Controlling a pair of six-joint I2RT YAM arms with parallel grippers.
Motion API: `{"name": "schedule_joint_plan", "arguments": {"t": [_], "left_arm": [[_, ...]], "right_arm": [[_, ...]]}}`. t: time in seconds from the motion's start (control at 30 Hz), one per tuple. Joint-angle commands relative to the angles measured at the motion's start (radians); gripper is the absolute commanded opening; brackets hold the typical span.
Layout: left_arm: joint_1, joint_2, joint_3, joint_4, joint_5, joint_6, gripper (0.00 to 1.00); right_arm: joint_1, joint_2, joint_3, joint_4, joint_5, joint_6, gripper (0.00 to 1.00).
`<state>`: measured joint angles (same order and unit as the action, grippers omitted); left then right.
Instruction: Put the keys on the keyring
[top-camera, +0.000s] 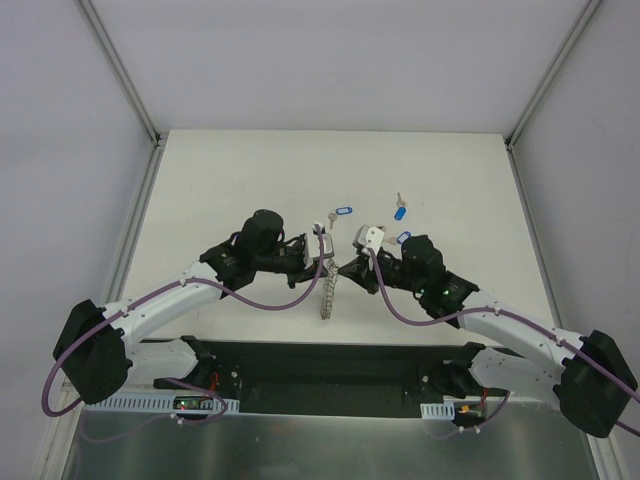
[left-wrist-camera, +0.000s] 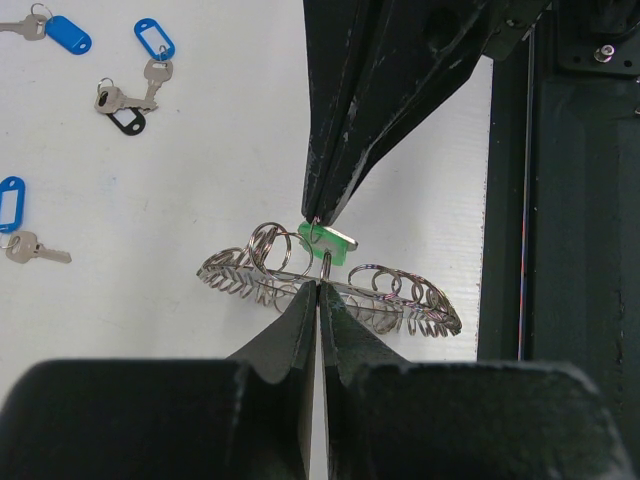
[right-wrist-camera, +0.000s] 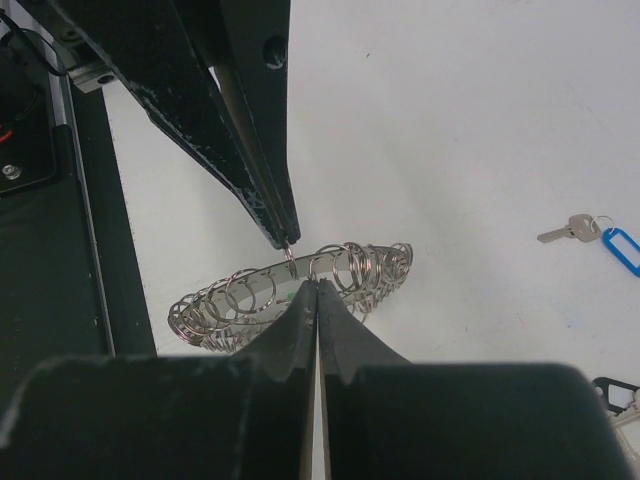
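Left wrist view | left gripper (left-wrist-camera: 318, 292) clenched on the keyring (left-wrist-camera: 410, 305) rim, ring held between the arms | right gripper (left-wrist-camera: 319, 216) pinching the green-tagged key (left-wrist-camera: 322, 243) at it — likely light, stiff, slippery metal — take the key by its tag.

You see a shiny silver-grey keyring (left-wrist-camera: 385, 295), fringed with small looped rings, with a green tag (left-wrist-camera: 324, 243) against it. Toward the desk's far edge lie silver keys (top-camera: 399, 205) with blue tags (top-camera: 346, 211); the desk (top-camera: 230, 170) is plain white.
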<state>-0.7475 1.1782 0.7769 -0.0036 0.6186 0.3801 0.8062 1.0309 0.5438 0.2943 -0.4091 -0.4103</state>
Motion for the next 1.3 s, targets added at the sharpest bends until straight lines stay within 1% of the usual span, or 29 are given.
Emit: {"name": "schedule_joint_plan", "arguments": {"t": [0.0,0.43,0.87,1.27], "left_arm": [[-0.013,0.000,0.004,0.048,0.006,0.000,0.00],[-0.015,-0.005,0.004,0.048,0.003,0.000,0.00],[-0.016,-0.008,0.002,0.048,0.000,0.002,0.00],[-0.015,-0.005,0.002,0.048,-0.002,0.000,0.00]], "right_arm": [[-0.010,-0.048,-0.005,0.037,-0.034,0.027,0.01],[-0.021,-0.019,-0.008,0.058,-0.088,0.050,0.01],[-0.030,-0.015,-0.015,0.068,-0.069,0.053,0.01],[-0.032,-0.009,-0.012,0.078,-0.096,0.061,0.01]]}}
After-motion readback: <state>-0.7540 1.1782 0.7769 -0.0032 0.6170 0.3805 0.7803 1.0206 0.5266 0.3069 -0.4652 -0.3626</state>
